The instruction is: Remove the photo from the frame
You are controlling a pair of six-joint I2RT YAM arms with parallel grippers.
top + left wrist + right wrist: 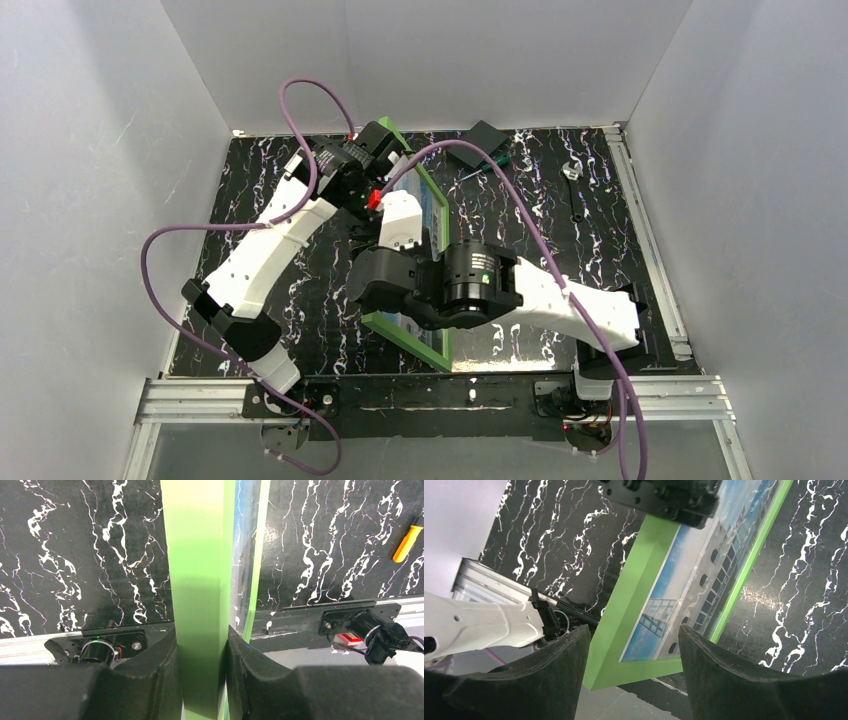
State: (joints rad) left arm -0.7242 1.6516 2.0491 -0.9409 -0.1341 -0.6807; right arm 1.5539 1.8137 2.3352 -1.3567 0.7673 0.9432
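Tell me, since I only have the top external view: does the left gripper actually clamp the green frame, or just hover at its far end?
Observer: It clamps it. The left wrist view shows the left gripper shut on the frame, one finger pressed against each side of its edge.
Operator: And the right gripper?
Observer: The right gripper is open; its wrist view shows the frame's corner beyond the spread fingers, neither visibly touching it.
Operator: Is the photo out?
Observer: No. The photo sits inside the frame, building and blue sky showing.
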